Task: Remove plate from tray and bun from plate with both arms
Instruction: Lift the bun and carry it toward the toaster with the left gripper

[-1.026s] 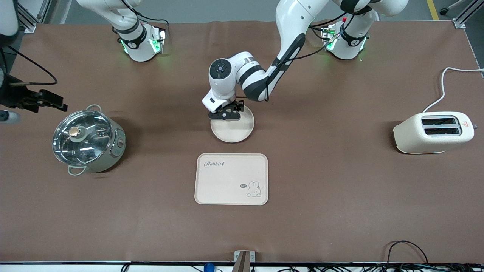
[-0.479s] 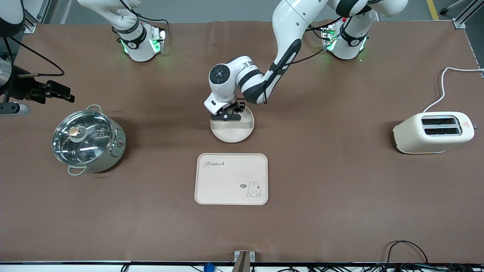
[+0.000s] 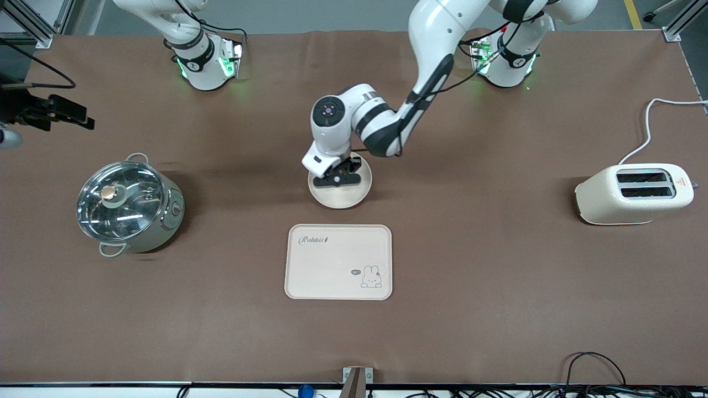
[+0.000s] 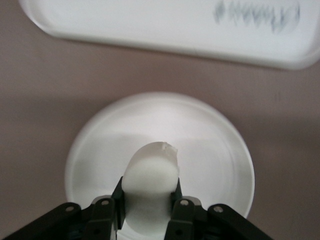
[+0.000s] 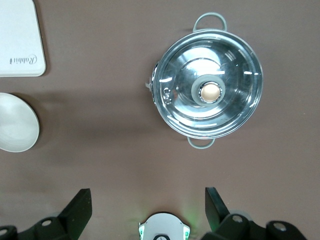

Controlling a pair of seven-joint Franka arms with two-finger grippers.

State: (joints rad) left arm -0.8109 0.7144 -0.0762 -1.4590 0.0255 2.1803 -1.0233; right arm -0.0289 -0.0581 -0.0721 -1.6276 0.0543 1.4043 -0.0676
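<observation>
the left arm's black two-finger gripper (image 3: 338,176) is down over the round cream-white shallow plate (image 3: 348,194), at the part of the plate farther from the front camera, and its fingers (image 4: 119,200) are pinched on the small pale cream oblong bun (image 4: 151,175); the left wrist view shows the bun squeezed between the two pads with its rounded end sticking out over the plate's middle. whether the bun touches the plate's surface cannot be told. the plate lies flat on the brown table covering (image 3: 498,287) about midway between the two arms' ends, and the rectangular cream tray with a rabbit drawing (image 3: 338,261) lies apart from it, nearer to the front camera. the right arm's black gripper (image 3: 61,111) hangs in the air at the right arm's end of the table with its fingers (image 5: 79,210) spread wide and nothing between them, waiting; its wrist view looks down on the silver pot with a glass lid and a gold knob (image 3: 128,203), which stands on the table at that end. a cream two-slot toaster (image 3: 634,194) with a white cord (image 3: 648,128) stands toward the left arm's end of the table, well apart from the plate.
</observation>
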